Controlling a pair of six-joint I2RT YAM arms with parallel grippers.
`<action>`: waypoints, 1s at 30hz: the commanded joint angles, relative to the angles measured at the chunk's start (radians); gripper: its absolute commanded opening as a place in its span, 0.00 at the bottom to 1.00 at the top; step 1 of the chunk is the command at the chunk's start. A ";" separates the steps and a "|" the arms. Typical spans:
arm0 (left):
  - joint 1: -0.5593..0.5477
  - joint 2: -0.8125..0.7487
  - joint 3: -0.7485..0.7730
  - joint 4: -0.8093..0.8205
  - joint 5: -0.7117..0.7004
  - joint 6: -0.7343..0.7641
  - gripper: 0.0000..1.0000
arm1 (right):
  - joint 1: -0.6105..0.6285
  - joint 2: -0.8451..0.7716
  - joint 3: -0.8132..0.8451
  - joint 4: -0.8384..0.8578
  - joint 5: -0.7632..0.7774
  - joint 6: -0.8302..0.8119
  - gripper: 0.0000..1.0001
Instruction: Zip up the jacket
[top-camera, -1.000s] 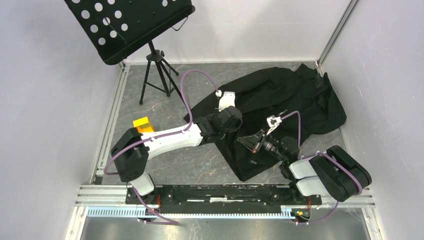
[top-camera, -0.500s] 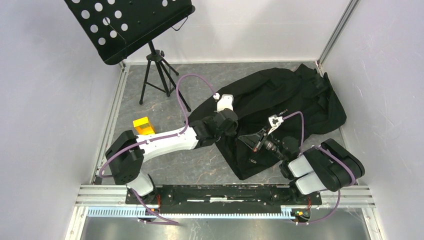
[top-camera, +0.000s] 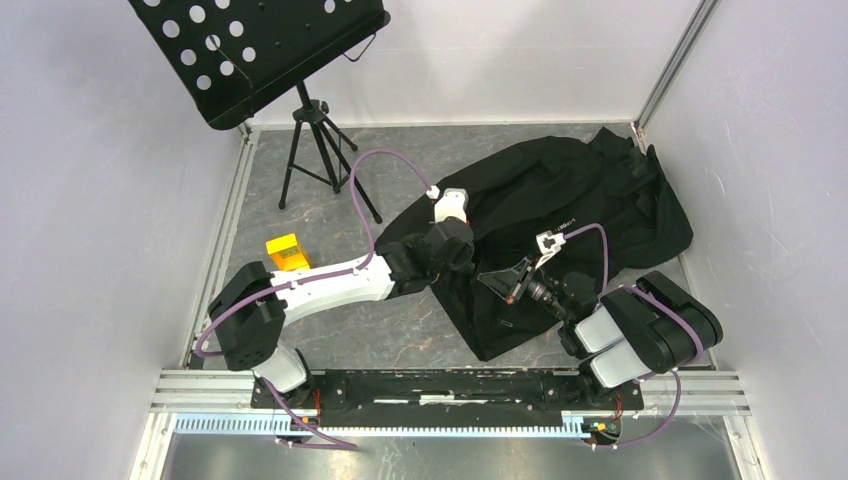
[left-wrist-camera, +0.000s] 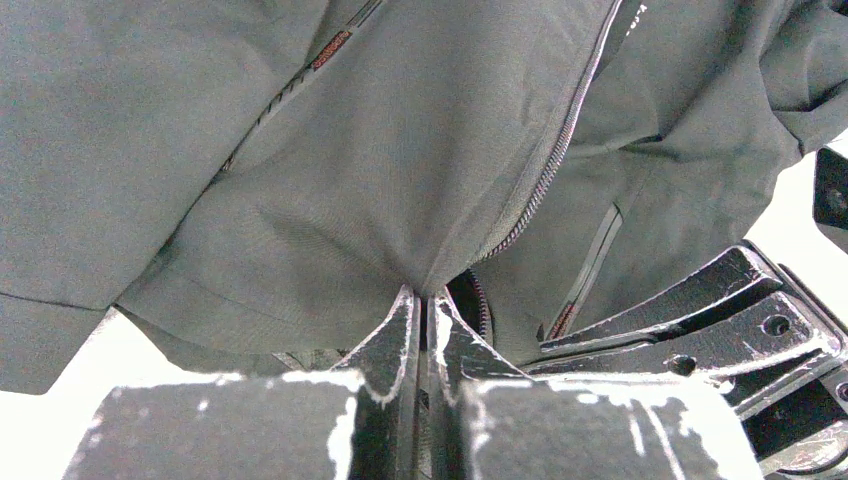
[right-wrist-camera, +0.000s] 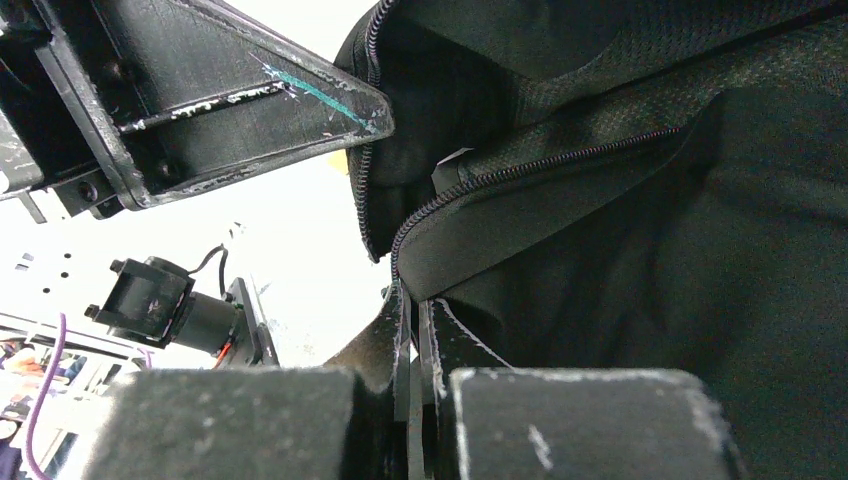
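The black jacket (top-camera: 570, 200) lies crumpled across the right half of the floor, its hem nearest the arms. My left gripper (top-camera: 468, 264) is shut on a fold of jacket fabric (left-wrist-camera: 330, 200) right beside the front zipper (left-wrist-camera: 560, 150); a pocket zip (left-wrist-camera: 590, 270) shows to its right. My right gripper (top-camera: 503, 287) is shut on the jacket's front edge (right-wrist-camera: 600, 260), just under a line of zipper teeth (right-wrist-camera: 520, 172). The two grippers are close together near the hem. The left gripper's finger (right-wrist-camera: 220, 90) shows in the right wrist view.
A black perforated music stand (top-camera: 255, 45) on a tripod (top-camera: 320, 150) stands at the back left. A small yellow block (top-camera: 283, 250) sits by the left arm. White walls close in on the left, back and right; a metal rail (top-camera: 450, 385) runs along the near edge.
The left arm has drawn slightly back and left, its grip on the fabric unchanged. The right arm's elbow has swung a little left. Both grippers stay shut on the jacket.
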 joint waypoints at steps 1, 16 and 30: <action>-0.006 -0.030 0.001 0.059 0.006 -0.038 0.02 | -0.007 -0.001 -0.017 0.212 0.001 -0.005 0.00; -0.007 -0.014 0.013 0.049 0.020 -0.014 0.02 | -0.017 -0.039 -0.054 0.221 0.012 -0.011 0.00; -0.007 0.003 0.036 0.040 0.007 0.000 0.02 | -0.020 -0.042 -0.063 0.245 -0.002 -0.008 0.00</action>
